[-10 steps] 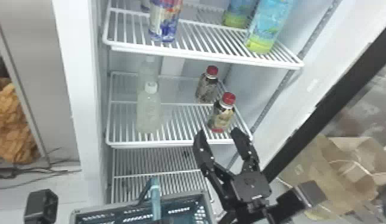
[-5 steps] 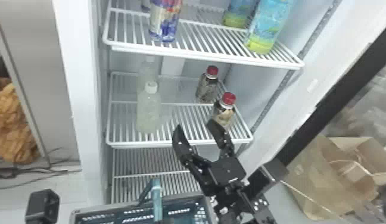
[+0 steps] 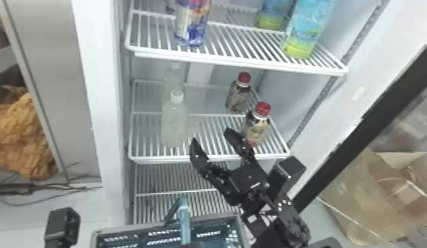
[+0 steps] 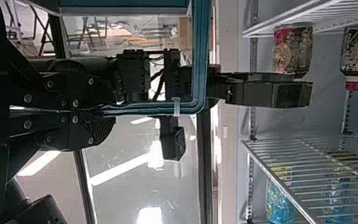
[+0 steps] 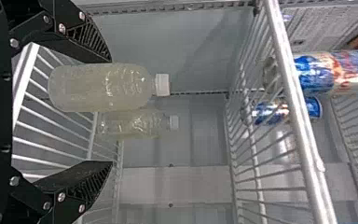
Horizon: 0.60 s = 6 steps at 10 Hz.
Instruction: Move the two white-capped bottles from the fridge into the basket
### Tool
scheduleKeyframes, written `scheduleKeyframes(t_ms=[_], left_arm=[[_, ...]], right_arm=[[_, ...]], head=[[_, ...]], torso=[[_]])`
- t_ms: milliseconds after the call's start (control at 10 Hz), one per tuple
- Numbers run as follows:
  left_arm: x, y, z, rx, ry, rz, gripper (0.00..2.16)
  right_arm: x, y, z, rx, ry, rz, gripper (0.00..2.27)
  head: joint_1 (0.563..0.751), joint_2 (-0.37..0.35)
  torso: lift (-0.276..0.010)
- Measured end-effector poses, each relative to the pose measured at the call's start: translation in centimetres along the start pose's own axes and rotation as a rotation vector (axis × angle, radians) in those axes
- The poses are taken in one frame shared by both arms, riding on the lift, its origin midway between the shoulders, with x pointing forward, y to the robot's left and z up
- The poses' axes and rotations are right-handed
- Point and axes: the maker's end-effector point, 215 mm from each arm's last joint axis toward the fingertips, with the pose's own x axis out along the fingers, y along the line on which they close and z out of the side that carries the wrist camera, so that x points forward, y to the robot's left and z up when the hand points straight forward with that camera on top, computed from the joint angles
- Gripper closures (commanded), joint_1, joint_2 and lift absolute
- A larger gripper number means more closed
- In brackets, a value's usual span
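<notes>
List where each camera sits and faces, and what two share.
Head view: on the head, facing forward and down at fridge and basket; right hand shows.
Left wrist view: on that wrist, facing the fridge past the left hand, closed on the basket handle.
Right wrist view: on that wrist, facing two white-capped bottles; right hand shows open.
The head view shares both bottles.
</notes>
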Motion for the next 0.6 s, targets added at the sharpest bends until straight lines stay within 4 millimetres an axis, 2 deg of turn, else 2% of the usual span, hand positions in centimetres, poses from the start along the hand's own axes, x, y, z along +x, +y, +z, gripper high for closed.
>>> scheduleKeyframes(t_ms=[300, 600], left_arm=[[0.1, -0.1, 0.1, 0.005, 0.002, -0.002, 1.12], [0.2, -0.1, 0.2, 0.006, 0.002, 0.0, 1.12]], right_arm=[[3.1, 0.0, -1.9, -0.021, 0.03, 0.112, 0.29], [4.5, -0.1, -2.7, -0.024, 0.05, 0.127, 0.29]], head=[[0.695, -0.268], [0.695, -0.256]], torso=[[-0.26], [-0.26]])
